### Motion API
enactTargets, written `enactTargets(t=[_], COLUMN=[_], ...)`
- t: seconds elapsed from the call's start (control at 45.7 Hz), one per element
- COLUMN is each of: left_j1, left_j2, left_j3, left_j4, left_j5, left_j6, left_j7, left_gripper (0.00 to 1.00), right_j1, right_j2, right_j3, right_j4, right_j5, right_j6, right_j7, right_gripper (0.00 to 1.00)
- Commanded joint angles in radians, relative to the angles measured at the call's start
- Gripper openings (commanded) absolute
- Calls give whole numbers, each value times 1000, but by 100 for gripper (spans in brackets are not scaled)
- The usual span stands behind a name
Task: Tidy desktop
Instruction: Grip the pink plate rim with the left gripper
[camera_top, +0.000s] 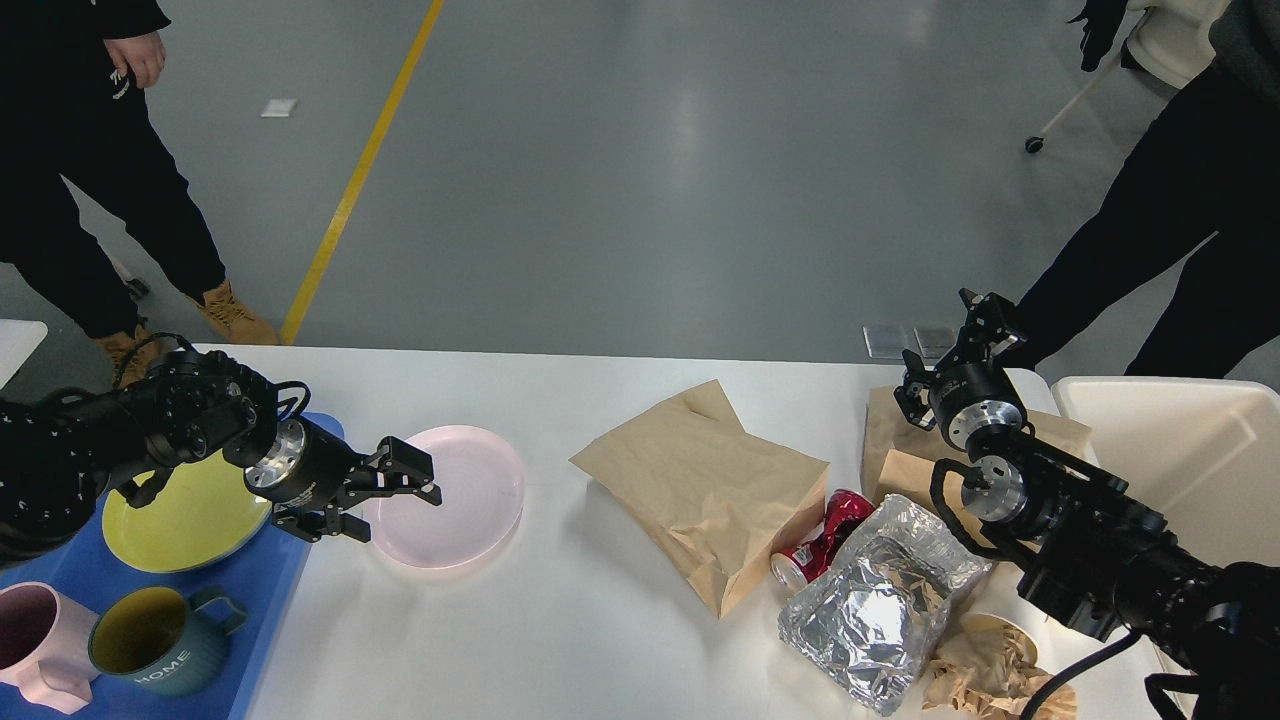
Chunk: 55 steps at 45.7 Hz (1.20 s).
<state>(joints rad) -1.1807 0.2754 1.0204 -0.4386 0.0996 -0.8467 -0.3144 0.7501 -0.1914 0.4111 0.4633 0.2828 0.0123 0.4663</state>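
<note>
Straddling the pink plate (445, 495)'s left rim with fingers spread, the left gripper (385, 505) looks set to grab it off the white tabletop (560, 630), probably for the blue tray (60, 590) beside it.

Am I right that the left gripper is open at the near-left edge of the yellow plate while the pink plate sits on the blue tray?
Not quite: you swapped the plates. In the head view the open left gripper is at the near-left edge of the pink plate, which lies on the desktop, and the yellow plate sits on the blue tray.
</note>
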Motion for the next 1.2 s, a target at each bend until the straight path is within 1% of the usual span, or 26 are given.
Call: enactTargets(t=[0.0, 0.131, 0.328, 0.503, 0.656, 0.721, 0.765, 0.787, 0.853, 1.049, 1.181], left_j1=[4, 21, 56, 72, 72, 72, 72, 72, 70, 72, 73], left_j2=[11, 27, 22, 21, 18, 15, 12, 8, 7, 4, 4], left_j3=[4, 3, 1, -6, -10, -10, -10, -11, -22, -65, -95], left_j4=[1, 4, 4, 4, 4, 4, 4, 4, 4, 4, 4], left_j5=[-1, -1, -3, -3, -8, -11, -17, -18, -20, -20, -20], left_j6=[1, 26, 86, 112, 115, 117, 118, 123, 130, 161, 176], left_j7=[0, 0, 1, 1, 5, 26, 50, 78, 110, 182, 213], left_gripper=[96, 96, 96, 93, 88, 86, 85, 83, 82, 82, 82], right_j1=[0, 0, 0, 0, 0, 0, 0, 0, 0, 0, 0], right_j2=[0, 0, 0, 0, 1, 0, 0, 0, 0, 0, 0], right_j3=[0, 0, 0, 0, 0, 0, 0, 0, 0, 0, 0], right_j4=[0, 0, 0, 0, 0, 0, 0, 0, 0, 0, 0], right_j5=[1, 1, -1, -1, 1, 1, -1, -1, -1, 1, -1], right_j6=[0, 0, 0, 0, 0, 0, 0, 0, 0, 0, 0], right_j7=[0, 0, 0, 0, 0, 0, 0, 0, 0, 0, 0], right_gripper=[100, 100, 100, 100, 100, 100, 100, 100, 100, 100, 100])
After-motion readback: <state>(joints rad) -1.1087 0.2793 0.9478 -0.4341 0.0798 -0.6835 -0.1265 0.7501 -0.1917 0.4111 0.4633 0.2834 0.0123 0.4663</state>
